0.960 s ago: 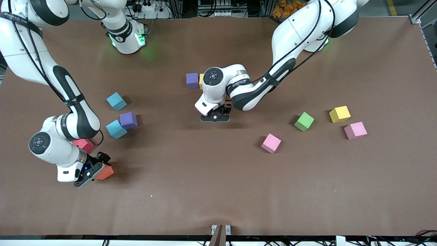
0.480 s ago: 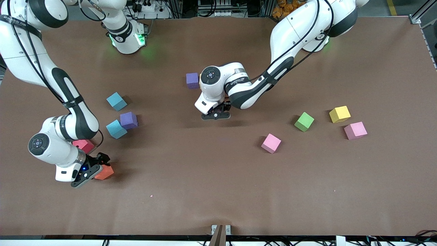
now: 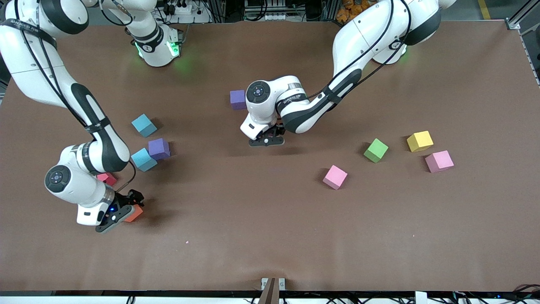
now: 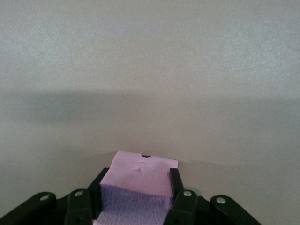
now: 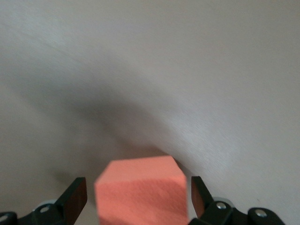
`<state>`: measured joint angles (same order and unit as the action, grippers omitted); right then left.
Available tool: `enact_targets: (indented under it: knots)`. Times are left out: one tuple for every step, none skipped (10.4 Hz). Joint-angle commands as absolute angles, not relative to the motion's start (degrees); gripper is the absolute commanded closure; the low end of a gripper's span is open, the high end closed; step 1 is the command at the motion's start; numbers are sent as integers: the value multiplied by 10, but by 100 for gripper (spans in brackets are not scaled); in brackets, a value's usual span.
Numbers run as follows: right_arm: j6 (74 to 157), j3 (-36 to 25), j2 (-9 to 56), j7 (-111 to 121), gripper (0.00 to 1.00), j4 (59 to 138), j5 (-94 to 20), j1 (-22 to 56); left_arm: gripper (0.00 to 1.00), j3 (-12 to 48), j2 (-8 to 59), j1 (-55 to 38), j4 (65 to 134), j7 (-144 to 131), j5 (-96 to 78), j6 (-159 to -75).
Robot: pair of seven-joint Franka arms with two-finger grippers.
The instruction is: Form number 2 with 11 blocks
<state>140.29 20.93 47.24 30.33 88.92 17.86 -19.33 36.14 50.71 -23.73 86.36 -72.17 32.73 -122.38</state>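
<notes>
Right gripper [image 5: 136, 199] fingers spread, orange block [image 5: 140, 190] centred between; left gripper [image 4: 136, 194] pinches pink block [image 4: 138, 187] near desk centre.

Red block [image 3: 107, 178] mostly hidden under right arm; orange block [image 5: 140, 192] cut off by right wrist view's edge.

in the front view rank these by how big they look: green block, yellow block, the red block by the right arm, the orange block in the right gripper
1. yellow block and green block: look alike, no ranking.
2. orange block: partly hidden by the right gripper.
3. red block: mostly hidden by the right arm.
</notes>
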Motion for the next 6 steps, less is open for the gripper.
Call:
enact_targets:
  knots:
    - [1396, 213, 471, 308, 1, 886, 178, -206, 50, 354, 514, -246, 892, -733, 303, -1219]
    - [1396, 214, 471, 308, 2, 886, 178, -205, 50, 354, 514, -249, 893, -734, 296, -1217]
    - [1396, 213, 471, 302, 2, 886, 178, -203, 49, 353, 514, -250, 893, -734, 296, -1216]
    - [1396, 213, 471, 301, 2, 886, 174, -201, 49, 353, 514, -252, 893, -734, 295, -1216]
    - [1396, 214, 471, 301, 2, 886, 173, -200, 48, 354, 515, -254, 896, -736, 295, -1216]
    - [1397, 213, 472, 301, 8, 887, 173, -200, 36, 353, 514, -256, 897, -737, 295, -1216]
